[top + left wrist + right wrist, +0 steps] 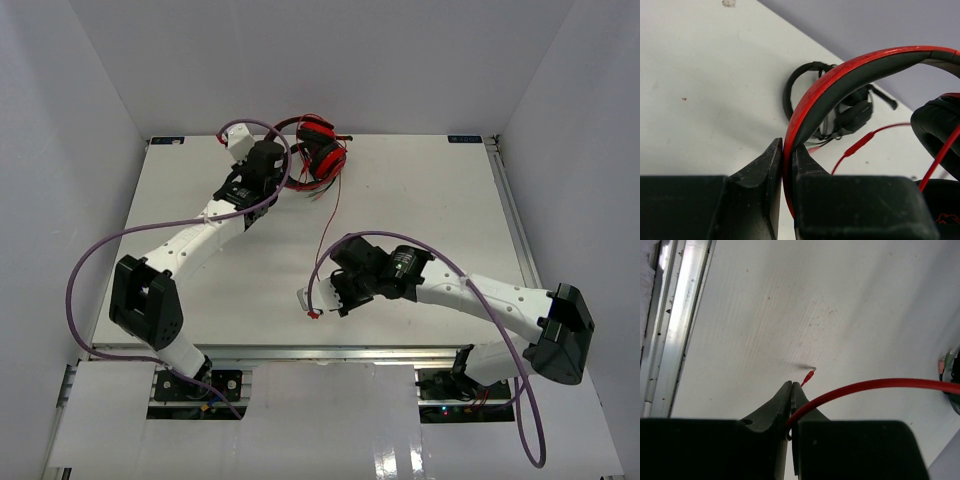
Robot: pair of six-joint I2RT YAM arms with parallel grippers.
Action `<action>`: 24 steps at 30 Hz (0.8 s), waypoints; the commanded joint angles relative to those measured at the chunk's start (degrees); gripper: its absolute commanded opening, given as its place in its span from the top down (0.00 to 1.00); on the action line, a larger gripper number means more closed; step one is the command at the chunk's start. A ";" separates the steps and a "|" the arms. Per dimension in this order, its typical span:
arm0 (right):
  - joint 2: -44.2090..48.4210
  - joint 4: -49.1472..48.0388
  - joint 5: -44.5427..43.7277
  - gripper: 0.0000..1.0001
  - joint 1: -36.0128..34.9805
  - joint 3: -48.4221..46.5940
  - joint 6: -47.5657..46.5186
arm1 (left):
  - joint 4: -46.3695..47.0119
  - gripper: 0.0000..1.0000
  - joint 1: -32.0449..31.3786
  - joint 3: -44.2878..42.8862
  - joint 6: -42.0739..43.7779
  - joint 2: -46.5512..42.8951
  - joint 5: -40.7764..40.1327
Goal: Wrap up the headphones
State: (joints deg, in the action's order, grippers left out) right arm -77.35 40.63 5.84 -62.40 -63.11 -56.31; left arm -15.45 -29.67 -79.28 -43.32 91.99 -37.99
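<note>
Left wrist: L jaws clamp headband [865, 59], ear cup [935, 125] cut off; R jaws pinch cable [865, 386].

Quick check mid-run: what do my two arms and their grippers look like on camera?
Both arms are the same: white tubular links, as on the left arm and right arm, with chunky black joint housings. A loose purple cable loops along each. The left gripper and right gripper have matte black, wedge-shaped fingers, scuffed at the tips. No markings are readable.
</note>
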 commanded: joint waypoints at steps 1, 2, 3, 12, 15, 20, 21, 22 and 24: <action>3.14 1.37 -4.09 0.92 0.51 -1.58 -2.49 | 5.83 1.00 0.40 3.65 2.27 -0.75 -1.74; 3.42 1.41 -3.83 0.92 0.56 -1.28 -2.46 | 5.86 1.00 0.40 3.95 1.86 -0.76 -1.70; 3.71 1.46 -3.55 0.92 0.60 -0.96 -2.42 | 5.87 1.00 0.40 4.23 1.43 -0.76 -1.66; 6.27 1.42 2.60 0.92 2.11 3.59 -1.57 | 5.23 1.00 0.65 4.35 -9.60 -4.03 6.11; 8.20 1.13 5.41 0.92 4.26 5.07 -1.44 | 5.40 1.00 1.24 5.20 -14.43 -6.70 10.74; 11.23 0.41 9.60 0.92 7.04 9.00 -1.26 | 5.84 1.00 2.40 6.80 -21.85 -10.48 16.44; 11.70 0.27 10.00 0.92 7.36 9.85 -1.26 | 5.92 1.00 2.61 6.96 -22.97 -11.17 17.17; 12.09 0.17 10.22 0.92 7.57 10.61 -1.33 | 5.95 1.00 2.79 7.10 -23.93 -11.76 18.20; 12.49 0.06 10.36 0.92 7.95 11.82 -1.51 | 6.06 1.00 3.06 7.14 -25.65 -13.01 19.89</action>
State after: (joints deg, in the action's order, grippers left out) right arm -66.42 41.44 12.83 -55.26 -53.64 -57.46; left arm -14.33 -27.57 -71.67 -60.58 85.07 -23.73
